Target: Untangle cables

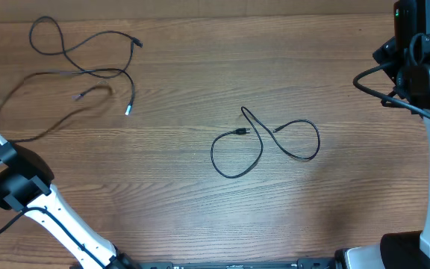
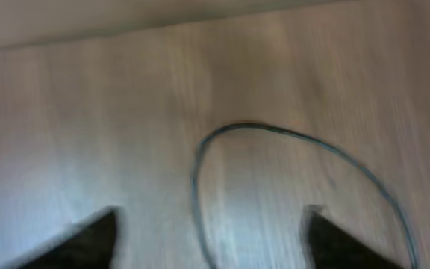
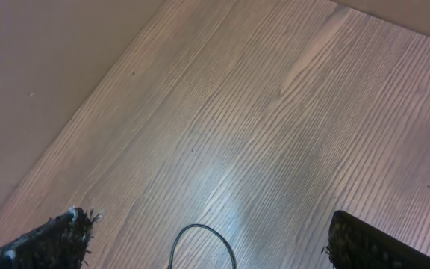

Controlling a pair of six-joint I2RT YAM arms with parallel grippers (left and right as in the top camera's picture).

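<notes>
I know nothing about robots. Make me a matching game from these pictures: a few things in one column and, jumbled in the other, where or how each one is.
Things:
1. looped cable
2. spread-out cables
3. left arm's fingers
4. right arm

Places or states:
A. top right corner of the overhead view
B. middle of the table
C. apart, above a curved cable
D. top left of the overhead view

Pairs: 1-B, 2-D, 3-C, 4-A
</notes>
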